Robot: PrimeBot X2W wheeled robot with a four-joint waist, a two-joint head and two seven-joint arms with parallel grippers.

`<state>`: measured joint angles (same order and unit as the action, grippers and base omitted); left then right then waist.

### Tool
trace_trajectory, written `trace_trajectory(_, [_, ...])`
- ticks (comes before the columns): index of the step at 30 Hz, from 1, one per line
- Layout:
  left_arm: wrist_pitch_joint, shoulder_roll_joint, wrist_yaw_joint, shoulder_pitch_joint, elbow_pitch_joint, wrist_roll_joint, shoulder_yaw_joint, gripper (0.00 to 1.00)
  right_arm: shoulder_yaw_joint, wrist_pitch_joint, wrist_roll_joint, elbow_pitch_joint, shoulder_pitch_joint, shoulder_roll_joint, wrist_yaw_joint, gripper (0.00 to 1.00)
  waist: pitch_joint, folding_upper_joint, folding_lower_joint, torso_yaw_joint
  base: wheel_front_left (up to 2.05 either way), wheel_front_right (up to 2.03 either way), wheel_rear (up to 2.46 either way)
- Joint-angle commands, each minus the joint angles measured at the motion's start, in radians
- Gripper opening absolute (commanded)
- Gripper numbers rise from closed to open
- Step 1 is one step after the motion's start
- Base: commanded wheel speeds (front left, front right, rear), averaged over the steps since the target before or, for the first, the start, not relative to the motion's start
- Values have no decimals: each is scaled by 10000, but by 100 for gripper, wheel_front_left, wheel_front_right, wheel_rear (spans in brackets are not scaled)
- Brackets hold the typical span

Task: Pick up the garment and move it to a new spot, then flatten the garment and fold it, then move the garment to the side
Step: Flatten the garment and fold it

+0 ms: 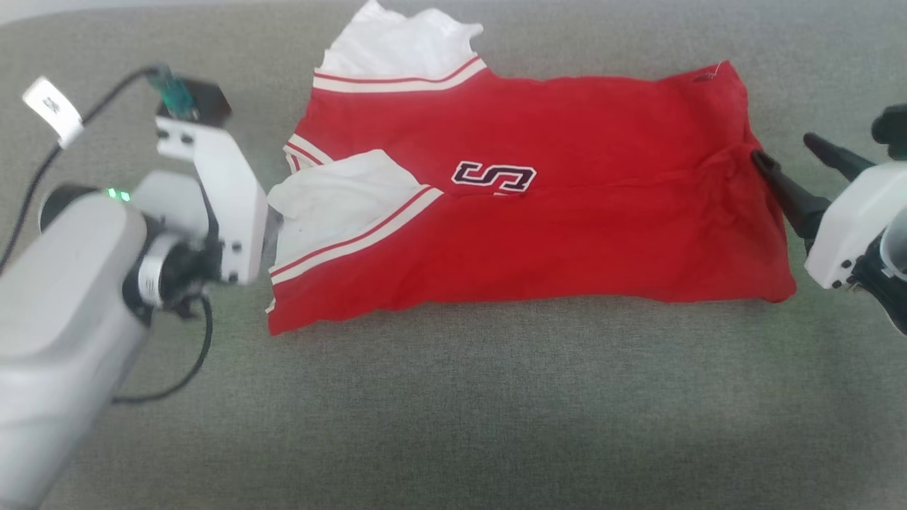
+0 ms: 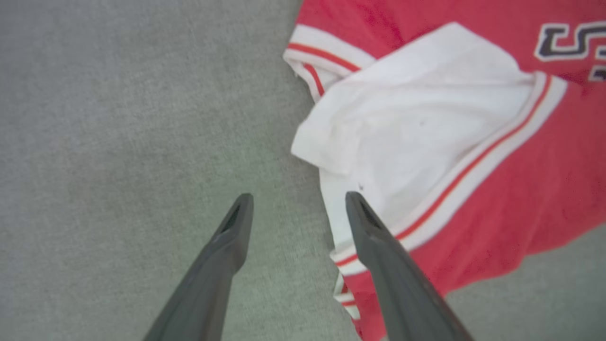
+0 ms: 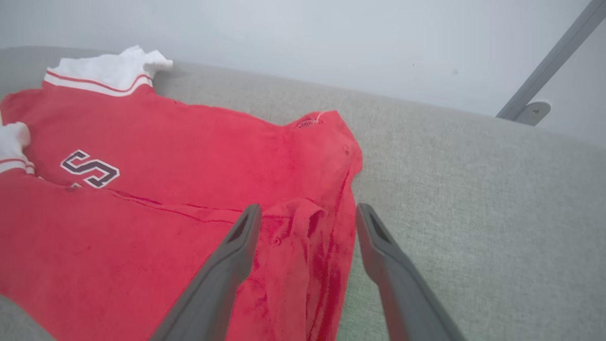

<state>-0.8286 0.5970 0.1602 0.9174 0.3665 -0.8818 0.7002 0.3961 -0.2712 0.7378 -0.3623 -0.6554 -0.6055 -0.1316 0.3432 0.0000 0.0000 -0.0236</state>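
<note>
Left wrist view puts the left gripper, fingers wide and empty, right at the striped hem end of the garment, which lies flat on the grey fabric surface, long axis running across to the right gripper, equally wide at the opposite end.

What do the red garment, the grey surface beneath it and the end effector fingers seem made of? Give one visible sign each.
Garment: soft matte cloth, perhaps cotton knit; it creases and folds limply. Grey surface: matte woven upholstery-like fabric; fine weave texture shows. End effector fingers: likely hard plastic, dark grey, smooth with faint sheen.
</note>
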Motion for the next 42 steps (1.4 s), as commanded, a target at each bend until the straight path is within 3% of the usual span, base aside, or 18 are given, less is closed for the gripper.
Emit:
trace_trajectory(1, [-148, 163, 199, -360, -408, -105, 0, 100, -355, 275, -260, 148, 238, 151, 17, 100, -150, 0, 0, 27, 0, 0, 0])
trace_trajectory(12, [-611, 1035, 1696, -2384, -3248, -464, -97, 100, -3309, 1682, -2325, 1829, 1663, 1500, 18, 100, -318, 0, 0, -283, 0, 0, 0])
trace_trajectory(18, [-428, 1109, 2329, -2931, -3344, -505, -238, 100, -4415, 1375, -3012, 2908, 2565, 2408, 15, 100, -211, 0, 0, -565, 0, 0, 0])
trace_trajectory(23, [-200, 1001, 2315, -3073, -2528, -505, -219, 100, -4636, 658, -3028, 3516, 3330, 2873, 15, 100, 10, 0, 0, -817, 0, 0, 0])
trace_trajectory(24, [-265, 966, 2292, -3072, -2323, -546, -193, 96, -4662, 541, -3012, 3566, 3402, 2915, 15, 100, 45, 0, 0, -844, 0, 0, 0])
trace_trajectory(25, [-289, 905, 2240, -3075, -2165, -641, -196, 2, -4679, 378, -2989, 3586, 3474, 2960, 15, 100, 70, 0, 0, -865, 0, 0, 0])
trace_trajectory(37, [-177, 534, 1845, -2735, -1750, -750, -109, 0, -4495, -2305, -2360, 3152, 3734, 3276, 15, 100, 241, 0, 0, -636, 0, 0, 0])
trace_trajectory(42, [-156, 292, 1734, -2604, -1881, -722, 2, 0, -4566, -3560, -2633, 2627, 3376, 3340, 15, 100, 350, 0, 0, -378, 0, 0, 0])
